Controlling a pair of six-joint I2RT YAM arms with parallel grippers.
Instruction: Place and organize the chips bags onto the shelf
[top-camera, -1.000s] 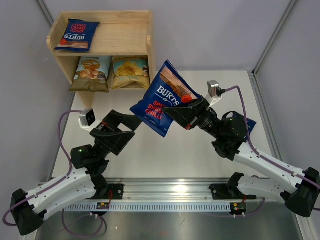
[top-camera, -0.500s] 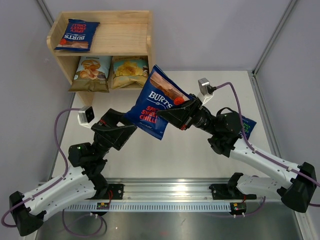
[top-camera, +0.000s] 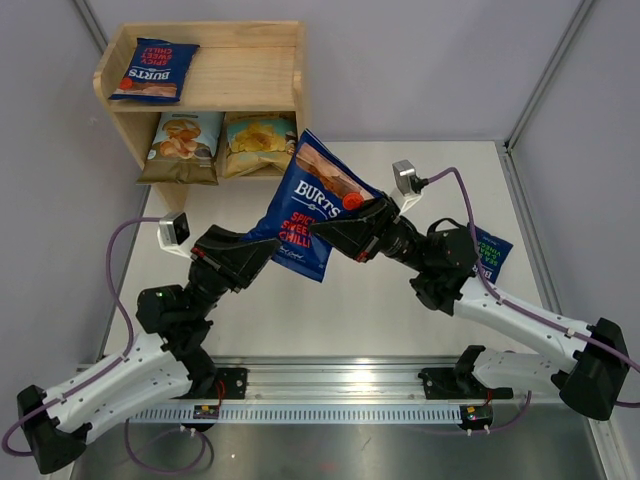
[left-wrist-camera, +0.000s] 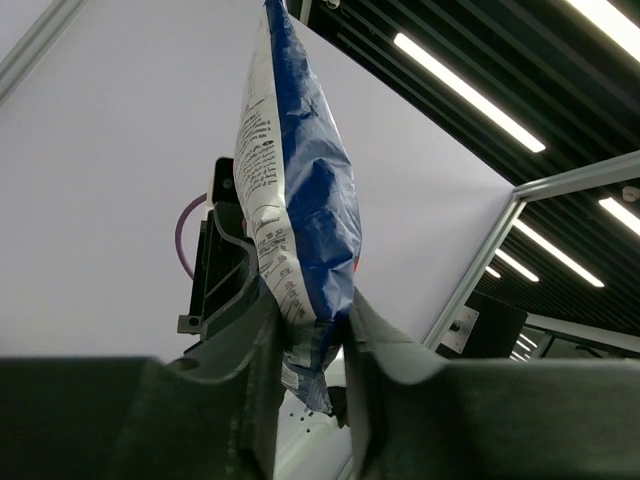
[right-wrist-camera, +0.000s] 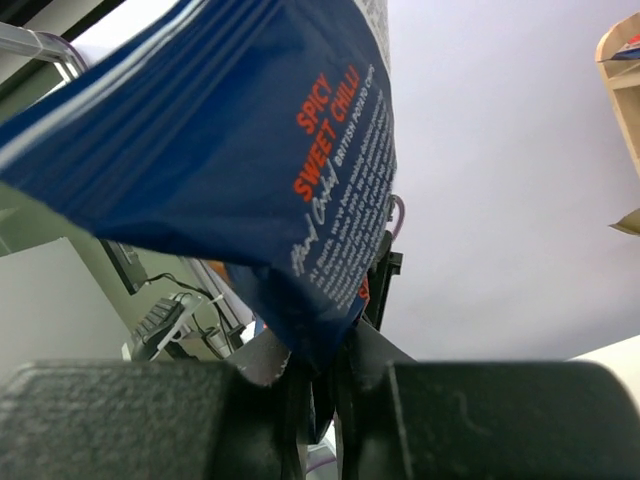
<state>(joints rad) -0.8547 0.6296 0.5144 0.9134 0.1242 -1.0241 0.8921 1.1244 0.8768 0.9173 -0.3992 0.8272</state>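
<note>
The right end effector (top-camera: 340, 226), clamped on the Burts bag (top-camera: 310, 205), has carried it left above the counter (top-camera: 380, 305) between the fingers of the left end effector (top-camera: 262, 252), grip unclear, suggesting a handover toward the shelf (top-camera: 250, 72).

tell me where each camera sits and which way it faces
top external: above and behind the robot, looking down on the shelf and both arms; left gripper and right gripper meet at the Burts bag.
left wrist: on the left arm, tilted up at ceiling lights, its fingers flanking the bag.
right wrist: on the right arm, facing up at the wall, its fingers pinching the bag's corner.
shared: all three show that bag.
</note>
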